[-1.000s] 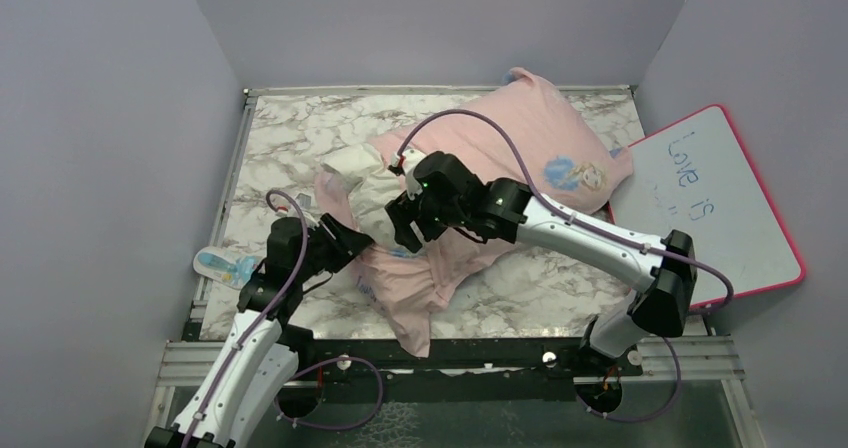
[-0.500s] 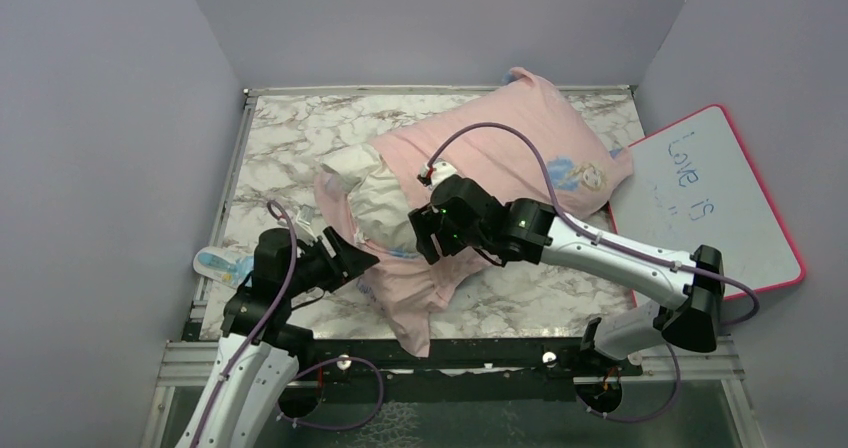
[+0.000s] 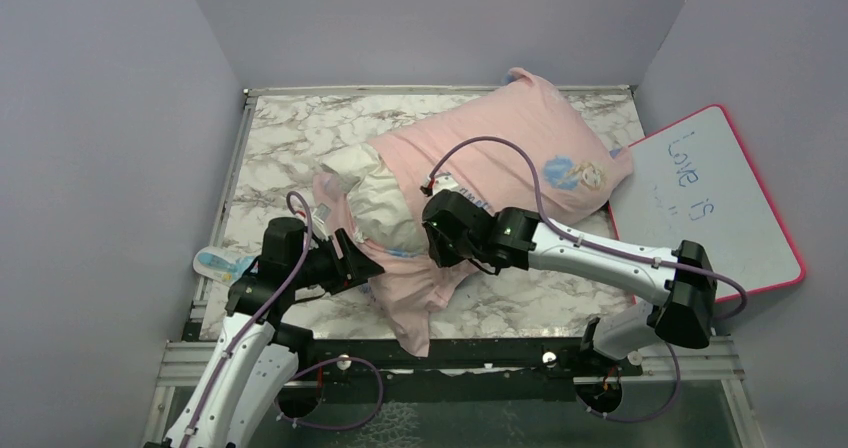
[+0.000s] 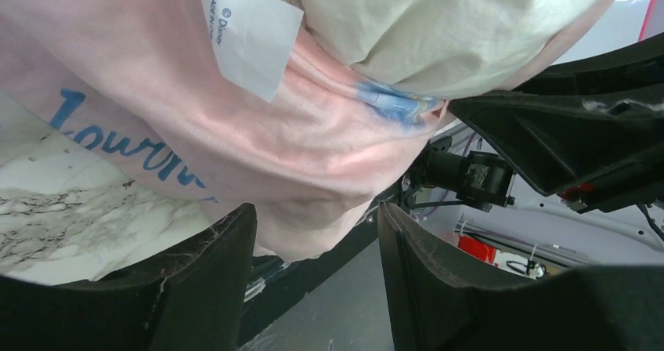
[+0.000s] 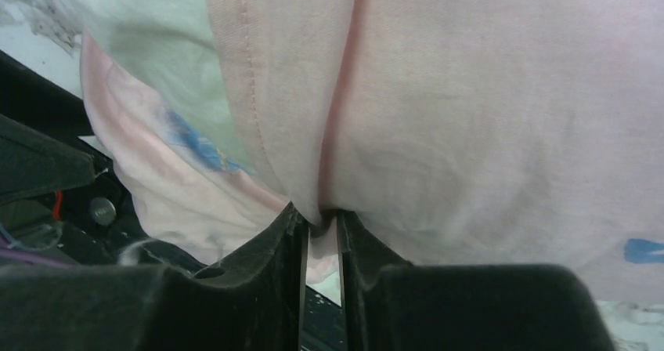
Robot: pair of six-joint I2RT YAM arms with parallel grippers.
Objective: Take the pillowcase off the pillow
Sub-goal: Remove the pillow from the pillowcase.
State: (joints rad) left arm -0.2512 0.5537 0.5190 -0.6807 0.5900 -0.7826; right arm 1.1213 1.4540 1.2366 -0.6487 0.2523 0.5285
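The right claw [image 5: 319, 229] clamps a pillowcase [image 5: 485, 116] fold; the left claw [image 4: 313, 269] stands apart around its fabric.

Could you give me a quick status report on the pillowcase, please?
Left claw open around loose pillowcase. Right claw shut on a fold. Pillow partly exposed, mostly covered. No obstruction seen.

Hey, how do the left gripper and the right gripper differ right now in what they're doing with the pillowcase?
The left gripper has its jaws wide open; the right gripper has them nearly together. The pillowcase merely sags between the left gripper's jaws, while the right gripper pinches a fold of it. Both work at the bunched end where the white pillow pokes out.
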